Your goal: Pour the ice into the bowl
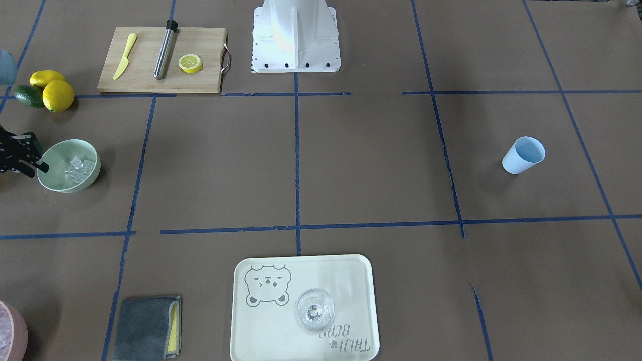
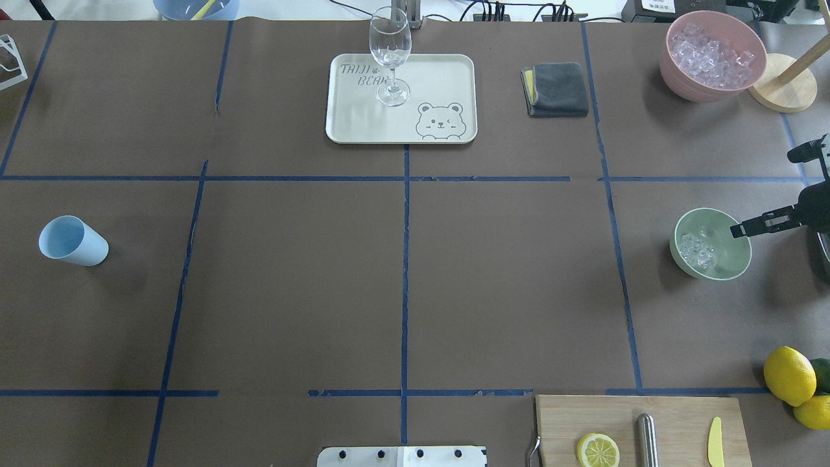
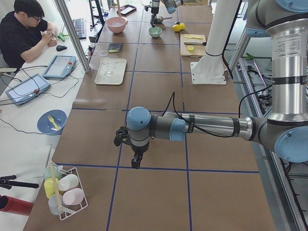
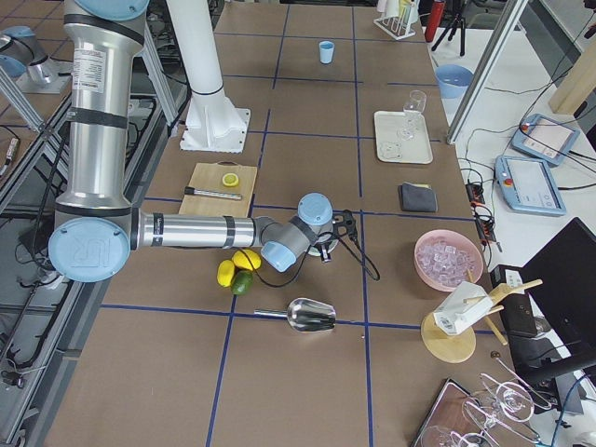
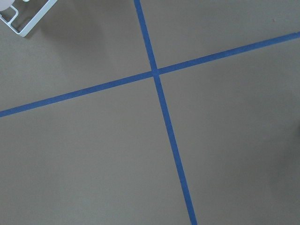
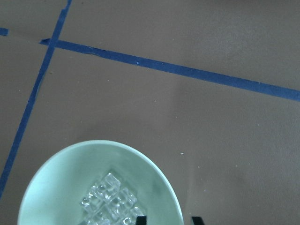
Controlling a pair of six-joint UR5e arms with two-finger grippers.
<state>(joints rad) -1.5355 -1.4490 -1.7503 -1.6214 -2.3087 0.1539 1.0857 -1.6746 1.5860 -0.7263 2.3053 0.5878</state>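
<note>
With clear glassy ice cubes (image 6: 110, 199) in the round mint-green bowl (image 6: 56, 187) at lower left, we should lift our right gripper (image 6: 168, 220), jaws parted astride the rim, straight up.

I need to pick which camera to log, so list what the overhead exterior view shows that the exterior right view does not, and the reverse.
Only overhead exterior: the ice heaped in the bowl; from the right side the arm covers that spot. Only exterior right: a metal scoop lying on the table, and the right arm along its full length. Both: the pink container of ice, the tray with the glass, the light blue cup, the cutting board and the lemons.
</note>
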